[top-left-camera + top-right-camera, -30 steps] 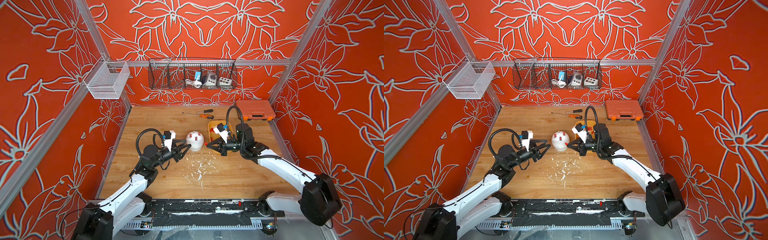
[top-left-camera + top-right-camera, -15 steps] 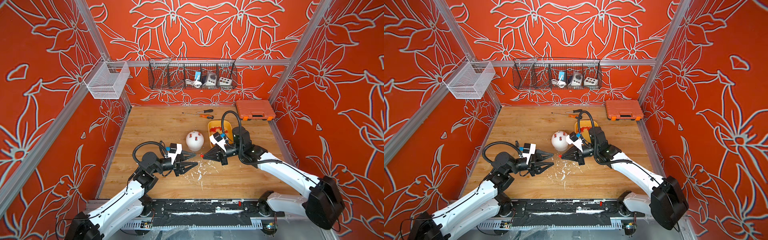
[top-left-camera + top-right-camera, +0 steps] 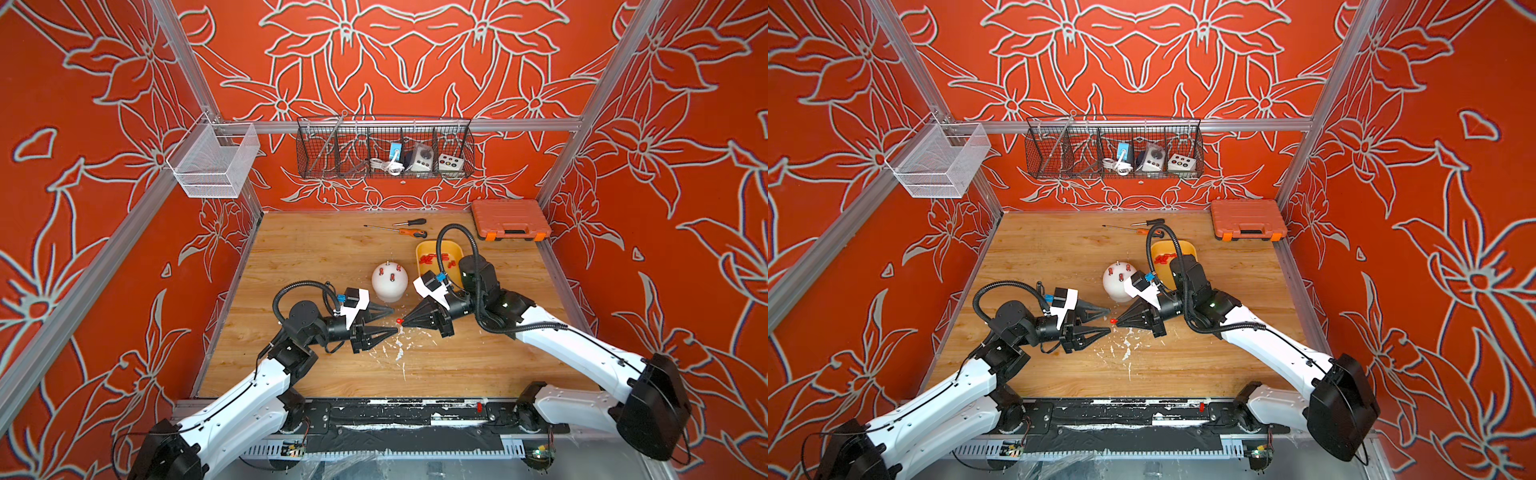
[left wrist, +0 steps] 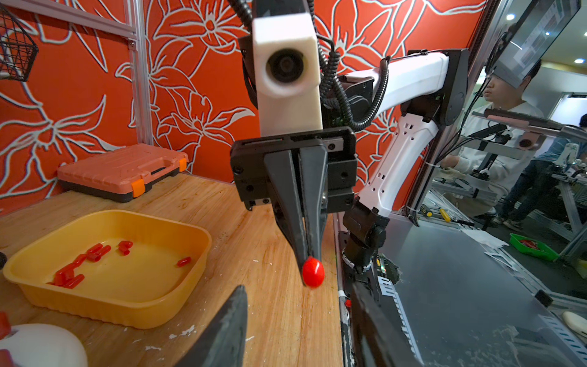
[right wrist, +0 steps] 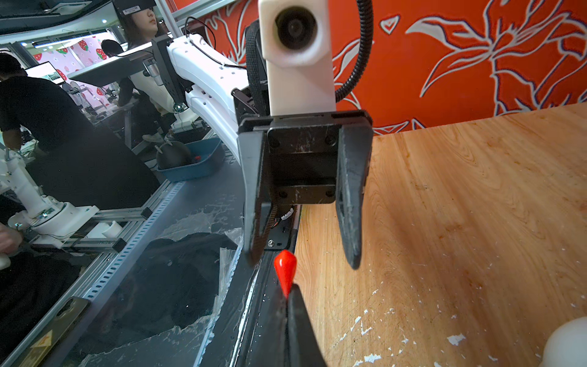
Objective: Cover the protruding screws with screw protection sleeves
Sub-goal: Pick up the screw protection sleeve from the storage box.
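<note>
Loads of free table [image 3: 316,257] left and back; front edge near. right gripper [image 4: 309,258] clamped on sleeve [image 4: 313,272], midair, just front of dome [image 3: 389,286]. left gripper [image 5: 303,262] half open, fingers flanking sleeve, not touching.

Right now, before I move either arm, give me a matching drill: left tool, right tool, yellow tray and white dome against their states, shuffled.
Things:
1. left tool
2. right tool
3. yellow tray
4. white dome

States:
A. holds loose red sleeves
B. open, gripping nothing
C. carries fitted red sleeves on top
D. shut on one red sleeve

Pairs: 1-B, 2-D, 3-A, 4-C
</note>
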`<state>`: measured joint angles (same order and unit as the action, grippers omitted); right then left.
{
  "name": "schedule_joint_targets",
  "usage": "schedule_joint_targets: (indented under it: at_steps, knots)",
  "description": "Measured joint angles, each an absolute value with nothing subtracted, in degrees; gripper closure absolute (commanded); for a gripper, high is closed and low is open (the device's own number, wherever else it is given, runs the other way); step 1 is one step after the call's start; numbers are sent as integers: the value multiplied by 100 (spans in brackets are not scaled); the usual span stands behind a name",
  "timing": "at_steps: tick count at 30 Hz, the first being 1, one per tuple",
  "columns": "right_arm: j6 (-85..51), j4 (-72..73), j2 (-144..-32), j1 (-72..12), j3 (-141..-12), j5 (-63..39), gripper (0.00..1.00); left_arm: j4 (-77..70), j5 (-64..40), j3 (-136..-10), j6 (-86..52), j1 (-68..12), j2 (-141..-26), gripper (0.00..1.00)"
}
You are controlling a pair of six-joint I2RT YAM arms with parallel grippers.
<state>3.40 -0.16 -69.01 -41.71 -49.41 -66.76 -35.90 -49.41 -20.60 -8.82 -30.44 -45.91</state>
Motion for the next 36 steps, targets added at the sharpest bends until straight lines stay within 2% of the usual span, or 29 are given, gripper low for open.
schedule_joint_targets:
  at_steps: [12,14,16,22,25,29,33,35,36]
  knots:
    - [580,-331,-7019,-4322,-5065,-6549,100,-3500,-4871,-2062,-784,-3072,-4536,61]
    - [609,-364,-7022,-4338,-5098,-6525,100,-3494,-4866,-2062,-770,-3072,-4539,65]
    - [615,-381,-7024,-4348,-5105,-6460,100,-3483,-4869,-2062,-742,-3072,-4539,74]
    - [628,-432,-7126,-4357,-5172,-6388,100,-3459,-4877,-2069,-720,-3076,-4550,84]
    - [642,-434,-7153,-4357,-5186,-6351,100,-3437,-4880,-2069,-692,-3076,-4550,95]
    - [655,-436,-7153,-4357,-5186,-6235,100,-3395,-4862,-2069,-740,-3076,-4550,100]
    - [676,-436,-7144,-4357,-5186,-6084,100,-3319,-4711,-2084,-797,-3076,-4552,100]
    - [685,-432,-7129,-4357,-5186,-5979,80,-3253,-4574,-2108,-864,-3076,-4550,100]
    - [696,-427,-7111,-4357,-5186,-5898,76,-3205,-4506,-2134,-899,-3076,-4550,100]
